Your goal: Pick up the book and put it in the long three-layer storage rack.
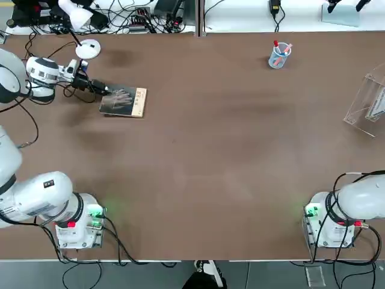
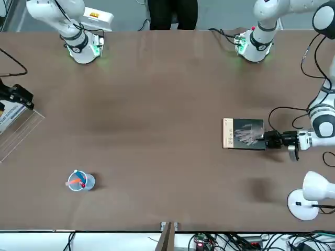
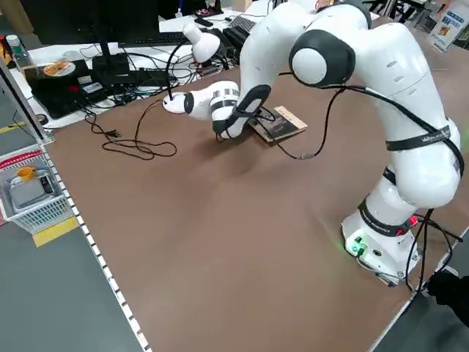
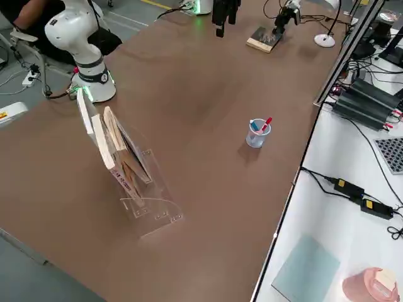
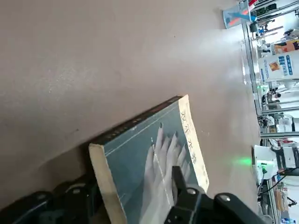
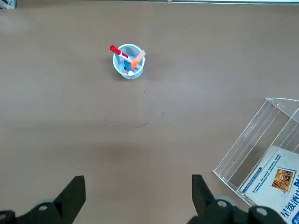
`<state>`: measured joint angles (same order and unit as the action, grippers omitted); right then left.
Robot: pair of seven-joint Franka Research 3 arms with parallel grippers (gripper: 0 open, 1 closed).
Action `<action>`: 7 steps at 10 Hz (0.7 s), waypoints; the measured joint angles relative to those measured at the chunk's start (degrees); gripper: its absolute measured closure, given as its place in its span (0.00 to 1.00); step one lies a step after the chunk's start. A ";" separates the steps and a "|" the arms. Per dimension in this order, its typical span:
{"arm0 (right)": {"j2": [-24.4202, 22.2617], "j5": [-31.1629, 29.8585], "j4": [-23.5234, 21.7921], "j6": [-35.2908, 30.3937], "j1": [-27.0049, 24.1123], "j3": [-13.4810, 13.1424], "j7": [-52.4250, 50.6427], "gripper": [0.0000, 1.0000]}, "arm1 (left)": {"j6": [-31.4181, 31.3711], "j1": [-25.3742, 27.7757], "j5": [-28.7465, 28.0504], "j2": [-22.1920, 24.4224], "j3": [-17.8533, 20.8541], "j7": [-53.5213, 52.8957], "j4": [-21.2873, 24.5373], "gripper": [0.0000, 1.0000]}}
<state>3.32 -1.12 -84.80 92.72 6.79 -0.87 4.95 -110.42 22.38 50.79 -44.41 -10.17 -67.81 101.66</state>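
Observation:
The book [image 1: 124,101] lies at the far left of the table, dark grey cover up with a pale hand and a tan strip. My left gripper [image 1: 104,90] reaches in low from the book's left edge. In the left wrist view one finger [image 5: 184,198] hangs over the cover of the book [image 5: 149,158] and the other sits low by the page edge; they are open with a gap left. The clear three-layer storage rack [image 1: 367,99] stands at the far right with printed booklets in it. My right gripper [image 6: 138,196] hangs open above the table near the rack [image 6: 254,154].
A clear pen cup [image 1: 279,55] with red and orange pens stands at the back, right of centre. A white desk lamp [image 1: 87,48] stands just behind the left gripper, with cables along the back edge. Both arm bases sit at the near corners.

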 joint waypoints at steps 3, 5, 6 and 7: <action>0.00 0.00 -0.04 0.00 0.00 -0.01 0.00 0.00 | 0.14 0.20 0.00 -0.46 0.01 -1.29 -0.18 0.59; 0.00 0.00 -0.08 0.00 0.00 -0.01 0.00 0.00 | 0.17 0.45 0.00 -0.84 0.04 -2.69 -0.34 0.70; 0.00 0.00 -0.10 0.00 0.00 -0.02 0.00 0.00 | 0.43 0.60 0.00 -1.04 0.05 -3.56 -0.35 0.77; 0.00 0.00 -0.12 0.00 0.00 -0.02 0.00 0.00 | 0.90 0.75 0.00 -1.15 0.05 -4.45 -0.35 0.77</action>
<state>3.32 -1.12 -84.92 92.72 6.79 -0.89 4.95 -109.51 23.13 50.79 -45.56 -10.13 -72.27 101.30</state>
